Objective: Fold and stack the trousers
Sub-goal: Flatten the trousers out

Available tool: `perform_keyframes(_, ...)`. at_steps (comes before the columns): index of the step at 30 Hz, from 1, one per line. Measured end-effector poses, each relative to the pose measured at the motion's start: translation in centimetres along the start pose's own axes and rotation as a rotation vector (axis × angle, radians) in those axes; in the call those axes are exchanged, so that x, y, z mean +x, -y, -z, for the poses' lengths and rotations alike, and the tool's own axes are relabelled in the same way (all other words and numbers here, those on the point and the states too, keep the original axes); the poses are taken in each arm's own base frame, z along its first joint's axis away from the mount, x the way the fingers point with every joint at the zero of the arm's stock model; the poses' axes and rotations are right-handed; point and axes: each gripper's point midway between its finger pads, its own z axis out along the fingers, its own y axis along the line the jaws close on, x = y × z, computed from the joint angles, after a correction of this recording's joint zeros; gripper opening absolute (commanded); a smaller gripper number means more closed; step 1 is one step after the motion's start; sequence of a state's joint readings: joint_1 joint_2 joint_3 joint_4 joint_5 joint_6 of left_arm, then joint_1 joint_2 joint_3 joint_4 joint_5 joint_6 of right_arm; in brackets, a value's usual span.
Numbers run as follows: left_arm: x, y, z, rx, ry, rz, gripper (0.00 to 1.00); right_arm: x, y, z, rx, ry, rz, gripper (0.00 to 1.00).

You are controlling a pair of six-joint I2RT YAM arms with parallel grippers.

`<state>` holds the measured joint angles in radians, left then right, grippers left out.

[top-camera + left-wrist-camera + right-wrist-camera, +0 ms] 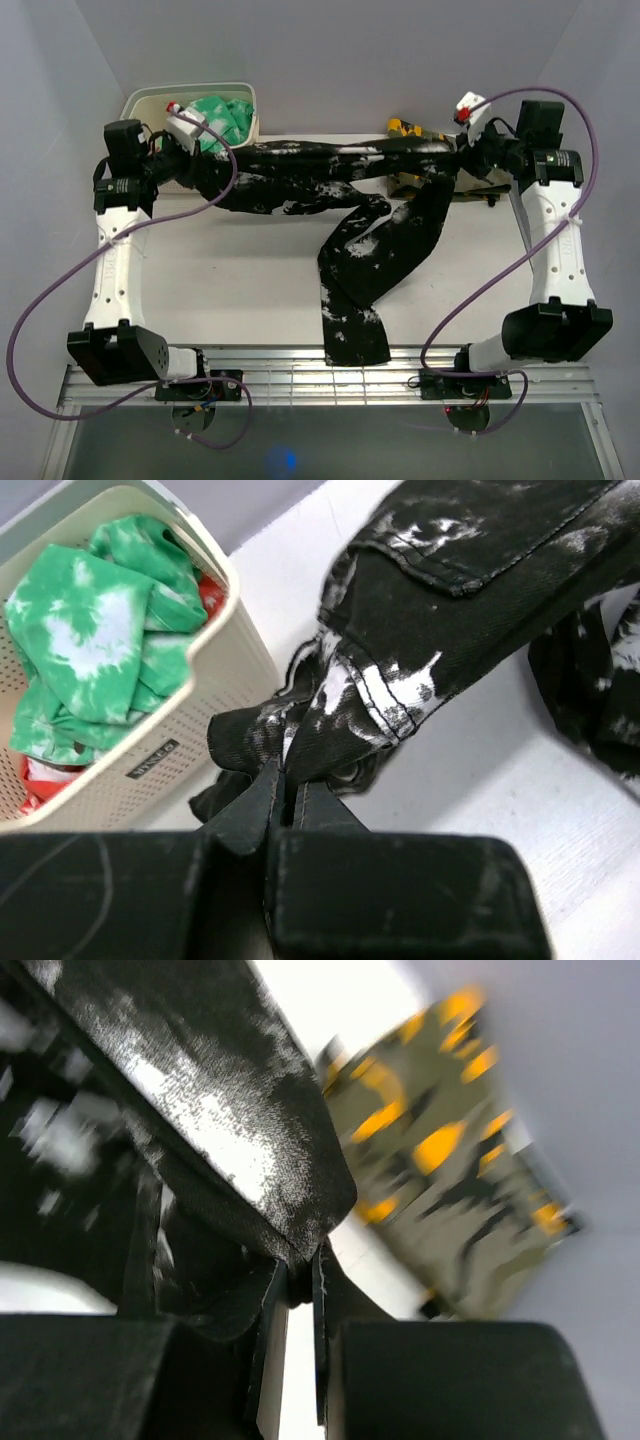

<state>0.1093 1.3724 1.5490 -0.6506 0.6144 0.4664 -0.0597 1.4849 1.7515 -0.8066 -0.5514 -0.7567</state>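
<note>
The black white-speckled trousers (pixel 330 170) are stretched across the far side of the table between both grippers. One leg hangs down to the front edge (pixel 355 300). My left gripper (pixel 196 158) is shut on the trousers' waistband end (pixel 350 695) beside the basket. My right gripper (pixel 462 152) is shut on a leg's hem (pixel 230 1130) at the far right. Both held ends are lifted off the table.
A cream basket (pixel 140 100) at the far left holds a green-and-white garment (pixel 222 112), also in the left wrist view (pixel 90 630). A camouflage garment (pixel 410 130) lies at the far right behind the trousers, blurred in the right wrist view (pixel 450 1170).
</note>
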Motion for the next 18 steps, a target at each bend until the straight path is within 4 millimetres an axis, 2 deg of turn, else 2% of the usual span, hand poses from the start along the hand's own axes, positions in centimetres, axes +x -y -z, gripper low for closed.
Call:
perform_keyframes(2,2.2,1.9,1.0,0.023,-0.019,-0.04,0.0,3.7,-2.8,0.3,-0.047,-0.055,0.013,0.08)
perform_keyframes(4,5.7,4.6,2.4,0.063,-0.066,-0.075,0.0,8.8,-7.1,0.8,-0.131,-0.14,0.017,0.08)
perform_keyframes(5,7.6,5.8,3.0,0.085,-0.087,-0.103,0.05,11.0,-9.1,1.0,-0.17,-0.17,0.028,0.08)
perform_keyframes(6,10.0,7.3,3.7,0.117,-0.128,-0.12,0.17,13.3,-11.4,1.3,-0.22,-0.208,0.024,0.08)
perform_keyframes(7,12.6,8.9,4.5,0.153,-0.175,-0.14,0.42,15.6,-13.7,1.8,-0.277,-0.248,0.023,0.13)
perform_keyframes(8,14.6,9.9,5.1,0.178,-0.214,-0.148,0.51,17.5,-15.9,2.3,-0.334,-0.286,0.023,0.22)
perform_keyframes(9,17.1,11.0,5.8,0.201,-0.266,-0.162,0.58,19.3,-18.1,3.1,-0.398,-0.333,0.023,0.47)
perform_keyframes(10,18.9,11.6,6.4,0.209,-0.312,-0.161,0.64,20.6,-19.8,3.8,-0.448,-0.376,0.029,0.59)
perform_keyframes(11,20.9,12.0,7.1,0.217,-0.368,-0.159,0.77,21.8,-21.2,4.7,-0.495,-0.418,0.045,0.7)
perform_keyframes(12,21.7,12.2,7.5,0.226,-0.397,-0.155,0.82,22.3,-21.9,5.2,-0.519,-0.439,0.061,0.8)
perform_keyframes(14,22.0,12.1,7.9,0.242,-0.433,-0.138,0.84,22.6,-22.4,5.9,-0.54,-0.459,0.102,0.83)
perform_keyframes(17,19.6,10.8,7.3,0.265,-0.429,-0.104,0.84,22.5,-21.4,6.1,-0.514,-0.483,0.139,0.84)
perform_keyframes(18,18.3,10.0,6.7,0.268,-0.413,-0.095,0.88,22.5,-21.2,6.0,-0.51,-0.49,0.143,0.85)
